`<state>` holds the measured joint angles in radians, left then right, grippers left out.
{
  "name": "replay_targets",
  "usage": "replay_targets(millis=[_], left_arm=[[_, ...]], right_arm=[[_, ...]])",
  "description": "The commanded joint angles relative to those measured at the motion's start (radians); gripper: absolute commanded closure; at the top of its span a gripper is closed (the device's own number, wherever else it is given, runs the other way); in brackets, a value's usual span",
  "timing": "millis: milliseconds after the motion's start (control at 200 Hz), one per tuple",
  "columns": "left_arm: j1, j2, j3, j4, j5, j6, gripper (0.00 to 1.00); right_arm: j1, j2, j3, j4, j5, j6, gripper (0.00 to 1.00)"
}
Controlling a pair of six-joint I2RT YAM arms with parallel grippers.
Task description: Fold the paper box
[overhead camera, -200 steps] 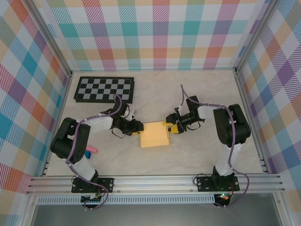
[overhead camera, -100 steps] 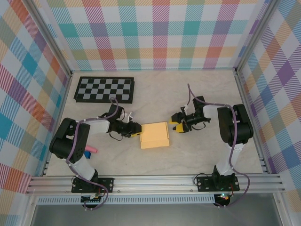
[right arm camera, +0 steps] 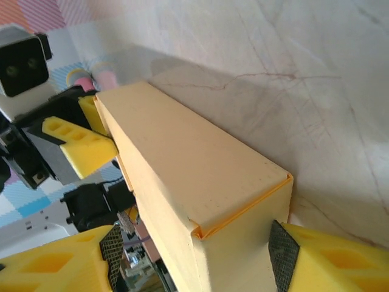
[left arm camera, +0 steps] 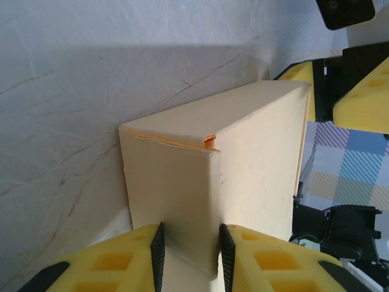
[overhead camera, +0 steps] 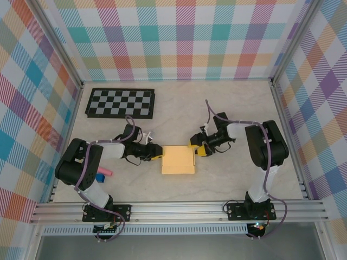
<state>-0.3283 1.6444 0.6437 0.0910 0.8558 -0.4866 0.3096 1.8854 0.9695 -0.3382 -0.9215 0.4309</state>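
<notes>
Paper box [overhead camera: 178, 161] lies flat on the table [overhead camera: 238, 108], nearer the arm bases than the checkerboard [overhead camera: 120, 103] and just past its right end. It is thin matte yellow-orange card with sharp creases and a shallow rectangular form. One lid seam gapes slightly, and we note a small nick at a corner.

Left hand [overhead camera: 156, 157] is at the box end facing the checkerboard, jaws narrow against the wall; we cannot tell if it pinches. Right hand [overhead camera: 198, 149] is at the end away from the checkerboard, open astride the corner. We judge both brace the ends so the flaps seat.
</notes>
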Motion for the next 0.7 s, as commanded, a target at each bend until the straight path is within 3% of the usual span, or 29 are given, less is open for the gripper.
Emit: replay_targets(millis=[0, 295, 500, 695], left_arm=[[0.011, -0.018, -0.012, 0.046, 0.028, -0.026, 0.7], [0.01, -0.007, -0.015, 0.097, 0.06, -0.062, 0.81], [0.009, -0.063, 0.039, -0.127, -0.027, 0.11, 0.87], [0.009, -0.09, 0.035, -0.111, -0.021, 0.092, 0.87]], right_arm=[[0.014, -0.064, -0.075, 0.094, 0.141, 0.134, 0.33], [0.012, -0.1, -0.13, 0.172, 0.092, 0.221, 0.33], [0.005, -0.109, -0.124, 0.189, 0.085, 0.239, 0.33], [-0.006, -0.134, -0.106, 0.173, 0.093, 0.212, 0.34]])
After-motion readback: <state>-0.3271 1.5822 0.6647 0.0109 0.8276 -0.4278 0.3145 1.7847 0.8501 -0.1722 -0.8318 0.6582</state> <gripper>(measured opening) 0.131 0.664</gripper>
